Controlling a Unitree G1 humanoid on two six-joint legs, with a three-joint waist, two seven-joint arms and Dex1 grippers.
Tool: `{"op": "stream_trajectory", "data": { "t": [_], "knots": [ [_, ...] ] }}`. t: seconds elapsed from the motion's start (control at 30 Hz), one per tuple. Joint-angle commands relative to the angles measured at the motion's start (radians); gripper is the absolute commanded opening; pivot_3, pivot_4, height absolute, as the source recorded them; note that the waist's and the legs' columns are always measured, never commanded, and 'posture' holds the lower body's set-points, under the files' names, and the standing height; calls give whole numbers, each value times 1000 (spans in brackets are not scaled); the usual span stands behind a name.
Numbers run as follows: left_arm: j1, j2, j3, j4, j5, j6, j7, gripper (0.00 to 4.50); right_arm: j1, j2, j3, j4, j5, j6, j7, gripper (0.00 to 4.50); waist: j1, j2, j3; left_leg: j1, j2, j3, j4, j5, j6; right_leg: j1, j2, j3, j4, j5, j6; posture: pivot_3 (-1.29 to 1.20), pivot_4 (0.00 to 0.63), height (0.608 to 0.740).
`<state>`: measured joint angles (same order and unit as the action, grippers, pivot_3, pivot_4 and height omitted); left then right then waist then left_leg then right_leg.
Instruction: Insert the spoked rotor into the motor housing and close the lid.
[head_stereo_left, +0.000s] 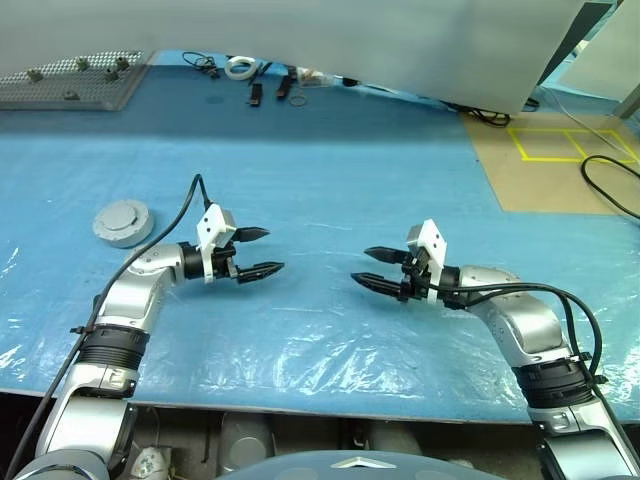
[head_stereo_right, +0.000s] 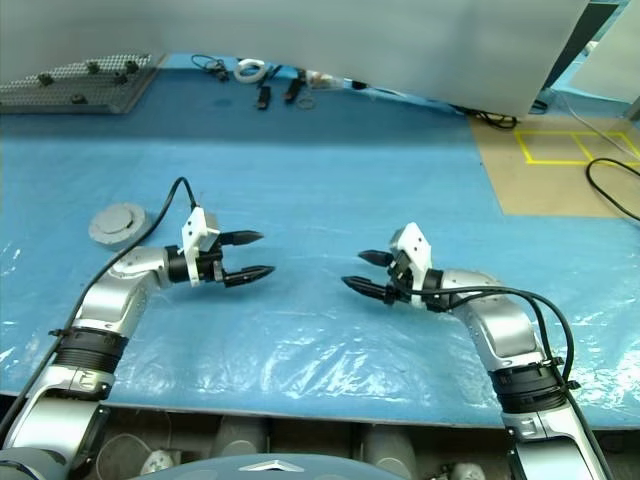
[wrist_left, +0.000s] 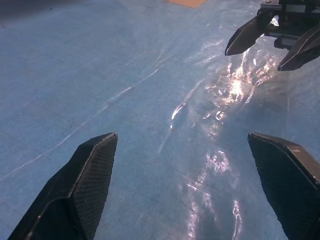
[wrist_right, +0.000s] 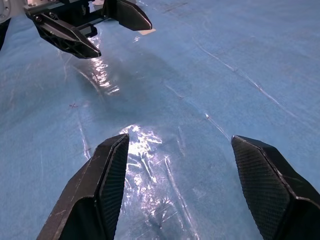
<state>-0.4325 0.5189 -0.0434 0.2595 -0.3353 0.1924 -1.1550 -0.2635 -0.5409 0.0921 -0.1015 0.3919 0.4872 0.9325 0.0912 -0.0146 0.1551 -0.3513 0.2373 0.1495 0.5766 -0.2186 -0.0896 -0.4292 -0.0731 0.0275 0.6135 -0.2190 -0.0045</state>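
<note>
Left eye view: we hold left gripper (head_stereo_left: 258, 252) wide open and right gripper (head_stereo_left: 378, 270) partly open, both empty, mid-table; lidded motor housing (head_stereo_left: 123, 222) sits near the left edge, likely finished.

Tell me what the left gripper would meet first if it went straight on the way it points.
Probably the right gripper, which faces the open left gripper across bare blue sheet; the slight downward tilt might reach the sheet first.

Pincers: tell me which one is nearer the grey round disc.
The left pincer: the grey disc lies just beyond its arm, while the right pincer hangs farther off.
</note>
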Motion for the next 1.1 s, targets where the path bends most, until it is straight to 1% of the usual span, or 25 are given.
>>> {"op": "stream_trajectory", "data": {
  "t": [0.03, 0.4, 0.73, 1.1],
  "knots": [
    [-5, 0, 10, -33, -12, -8, -4, 4394, -5, -7, -24, -52, 19, 2, -2, 3424, 0, 0, 0, 0, 0, 0, 0, 0, 0, 0, 0, 0, 0, 0, 0, 0, 150, 740],
    [4, 0, 7, -43, -11, -3, -4, 4394, -10, -12, -26, -87, 29, 43, -20, 3424, 0, 0, 0, 0, 0, 0, 0, 0, 0, 0, 0, 0, 0, 0, 0, 0, 150, 740],
    [17, 4, 10, -59, -12, 7, 0, 4394, -1, -13, -28, -66, 24, 27, -7, 3424, 0, 0, 0, 0, 0, 0, -1, 0, 0, 0, 0, 0, -1, 0, 0, 0, 150, 740],
    [-1, 1, 7, -49, -10, 10, -2, 4394, -3, -10, -29, -60, 19, 23, -12, 3424, 0, 0, 0, 0, 0, 0, -1, 0, 0, 0, 0, 0, -1, 0, 0, 0, 150, 740]
  ]
}}
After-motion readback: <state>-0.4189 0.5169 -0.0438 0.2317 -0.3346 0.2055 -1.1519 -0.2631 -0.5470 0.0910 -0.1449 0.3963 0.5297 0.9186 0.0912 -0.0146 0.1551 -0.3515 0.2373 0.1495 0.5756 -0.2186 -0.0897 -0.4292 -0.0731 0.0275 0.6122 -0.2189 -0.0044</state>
